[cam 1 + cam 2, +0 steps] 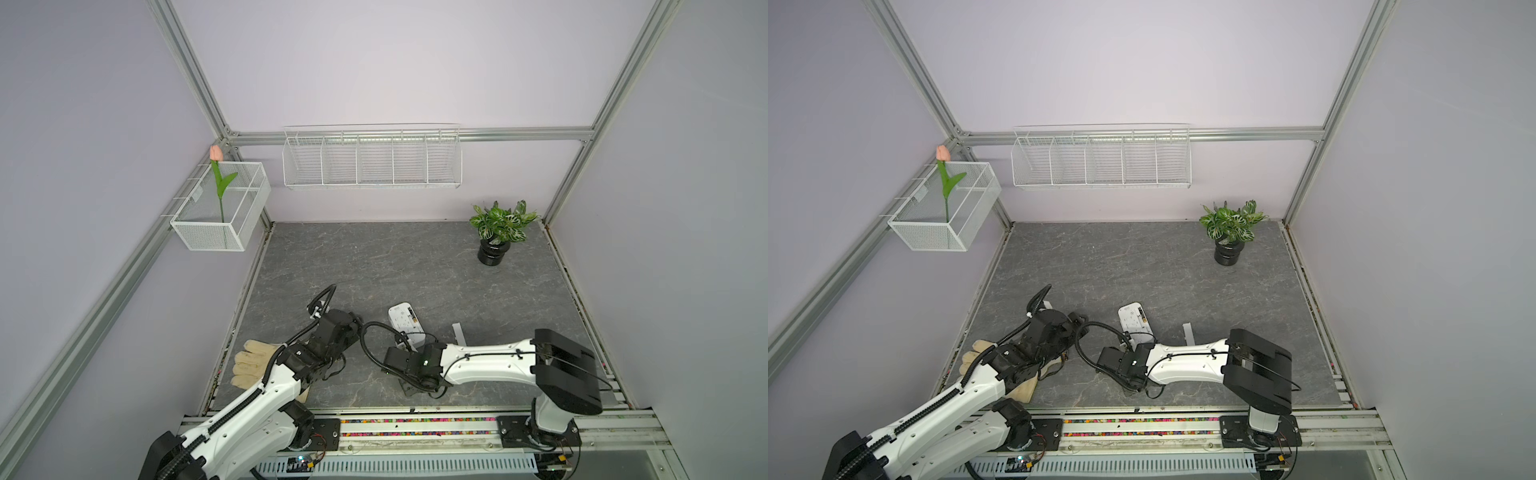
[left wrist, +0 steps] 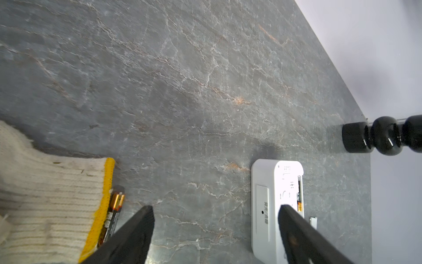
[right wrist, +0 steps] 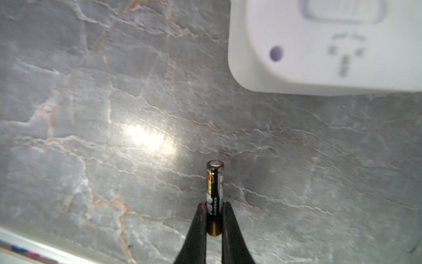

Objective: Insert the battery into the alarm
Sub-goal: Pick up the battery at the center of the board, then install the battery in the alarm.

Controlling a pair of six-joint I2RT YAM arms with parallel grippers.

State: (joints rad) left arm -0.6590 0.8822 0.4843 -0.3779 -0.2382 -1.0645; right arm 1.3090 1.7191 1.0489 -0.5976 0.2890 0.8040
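Top views: alarm (image 1: 406,323) lies back-up on grey slate tabletop (image 1: 415,257), near front, between both arms. White cover strip (image 1: 458,332) just beside it. Work glove (image 1: 249,361) under left arm.

Left wrist: left gripper (image 2: 215,207) spread wide, holding nothing. One finger overlaps alarm in view. Seated cell (image 2: 299,198) in alarm's slot. Spare battery (image 2: 114,212) against glove cuff.

Right wrist: right gripper (image 3: 214,205) clamped on battery (image 3: 214,182), far end past fingertips. Alarm corner near, not touching.

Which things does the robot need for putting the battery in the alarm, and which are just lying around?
For the job: alarm, battery in the right pincer, white cover strip.

Just lying about: glove, potted plant, tulip, wire rack, mesh basket.
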